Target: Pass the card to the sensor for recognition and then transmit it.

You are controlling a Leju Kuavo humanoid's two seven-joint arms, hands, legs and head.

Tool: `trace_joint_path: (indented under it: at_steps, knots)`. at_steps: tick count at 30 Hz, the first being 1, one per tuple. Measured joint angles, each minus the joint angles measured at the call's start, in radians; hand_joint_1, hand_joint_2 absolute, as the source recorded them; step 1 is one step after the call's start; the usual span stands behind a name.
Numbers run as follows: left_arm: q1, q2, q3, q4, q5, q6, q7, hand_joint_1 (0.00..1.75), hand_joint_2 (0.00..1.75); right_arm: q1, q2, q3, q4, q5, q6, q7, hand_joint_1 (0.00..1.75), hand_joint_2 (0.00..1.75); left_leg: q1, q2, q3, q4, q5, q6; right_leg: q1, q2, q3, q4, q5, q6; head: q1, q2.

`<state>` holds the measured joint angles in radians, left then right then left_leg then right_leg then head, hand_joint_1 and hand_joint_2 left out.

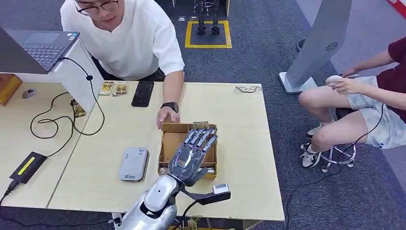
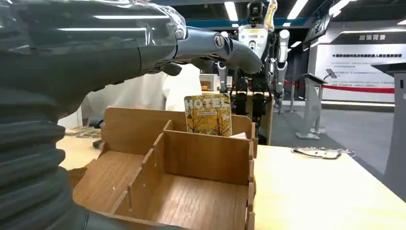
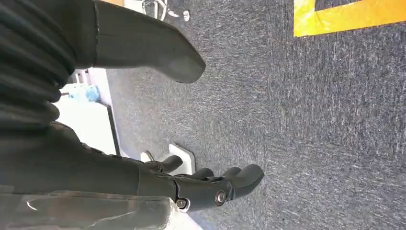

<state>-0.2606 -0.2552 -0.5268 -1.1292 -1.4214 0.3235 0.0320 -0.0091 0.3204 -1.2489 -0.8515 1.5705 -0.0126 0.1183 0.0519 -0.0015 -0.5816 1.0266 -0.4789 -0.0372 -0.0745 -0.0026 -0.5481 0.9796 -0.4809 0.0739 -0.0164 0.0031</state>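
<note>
While the left hand [image 1: 191, 155] hovered over the wooden box [image 1: 165, 143] with fingers spread and nothing in them, the card [image 2: 208, 115] stood upright in the box's far compartment. A reach too shallow could likely catch the dividers or tip the card flat. A person's hand [image 1: 167, 116] rested at the box's far edge, close to the reach. The sensor [image 1: 133, 164] lay just beside the box. The right hand [image 3: 210, 189] hung over carpet, fingers nearly straight, holding nothing.
</note>
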Motion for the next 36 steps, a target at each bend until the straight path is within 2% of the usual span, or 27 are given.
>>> trace_joint_path:
  at_steps: [9, 13, 20, 31, 36]
  knots:
    - [-0.002, 0.000, 0.000, 0.000, -0.019, 0.000, 0.011, 0.00, 1.75, 0.000, 0.000, 0.001, 0.000, 0.000, -0.001, 0.000, 0.00, 1.75, 0.000, 0.000, 0.000, 0.000, 0.000, 0.000, 0.000, 0.000, 0.000, 0.000, 0.000, 0.000, 0.000, 0.000]
    - [-0.010, 0.000, 0.007, 0.001, -0.093, -0.001, 0.073, 0.00, 1.75, 0.000, -0.002, 0.002, 0.003, 0.000, -0.007, -0.003, 0.00, 1.75, 0.000, 0.000, 0.000, 0.000, 0.000, 0.000, 0.000, 0.000, 0.000, 0.000, 0.000, 0.000, 0.000, 0.000]
    - [-0.026, 0.019, 0.018, 0.007, -0.100, 0.000, 0.180, 0.00, 1.75, 0.004, -0.003, 0.008, 0.006, 0.000, -0.007, 0.001, 0.00, 1.75, 0.000, 0.000, 0.000, 0.000, 0.000, 0.000, 0.000, 0.000, 0.000, 0.000, 0.000, 0.000, 0.000, 0.000]
    - [-0.054, 0.059, 0.018, 0.008, -0.101, -0.001, 0.287, 0.00, 1.75, 0.005, -0.010, 0.018, 0.015, 0.000, -0.010, -0.004, 0.00, 1.75, 0.000, 0.000, 0.000, 0.000, 0.000, 0.000, 0.000, 0.000, 0.000, 0.000, 0.000, 0.000, 0.000, 0.000]
    - [-0.061, 0.075, 0.018, 0.016, -0.101, 0.003, 0.286, 0.00, 1.75, 0.006, -0.014, 0.026, 0.021, 0.000, -0.011, -0.001, 0.00, 1.75, 0.000, 0.000, 0.000, 0.000, 0.000, 0.000, 0.000, 0.000, 0.000, 0.000, 0.000, 0.000, 0.000, 0.000]
